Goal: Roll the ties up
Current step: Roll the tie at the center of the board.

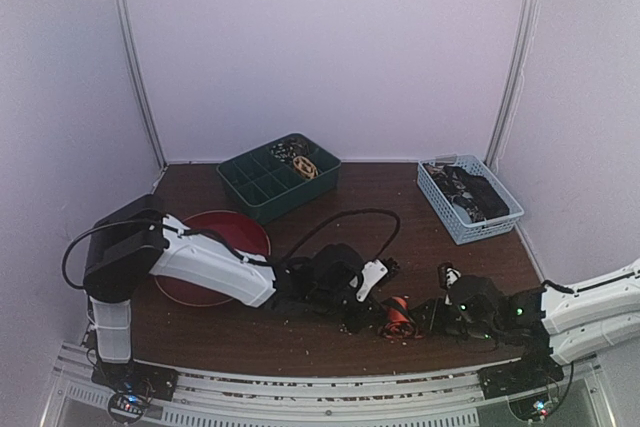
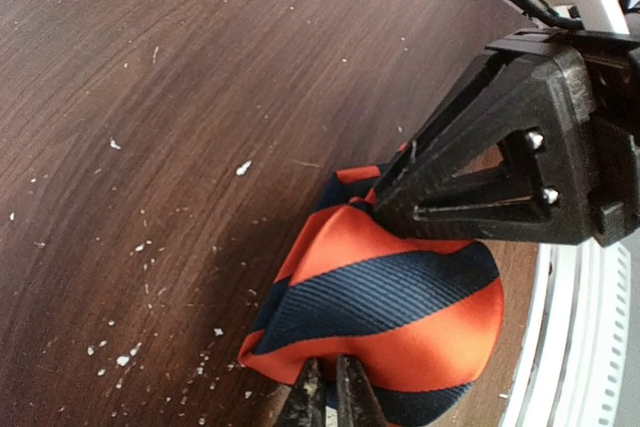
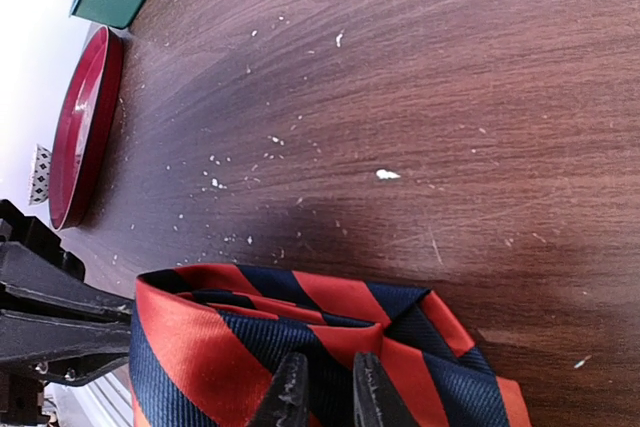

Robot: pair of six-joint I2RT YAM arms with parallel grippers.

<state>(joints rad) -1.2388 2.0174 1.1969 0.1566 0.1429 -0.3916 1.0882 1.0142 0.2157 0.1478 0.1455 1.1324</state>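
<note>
One orange-red and navy striped fabric necktie — gathered into a loose roll — is lying on the dark brown wooden worktop, near its front edge, between the two arms. The left end effector, fingers almost together, is pinching the roll's edge. The right end effector, fingers narrowly parted, is gripping the striped cloth from the opposite side. White crumbs are dotting the wood. A round red plate is sitting at the left, partly behind the left arm. A green compartmented tray, holding small patterned coils in its far right cells, and a pale blue basket are standing along the back.
</note>
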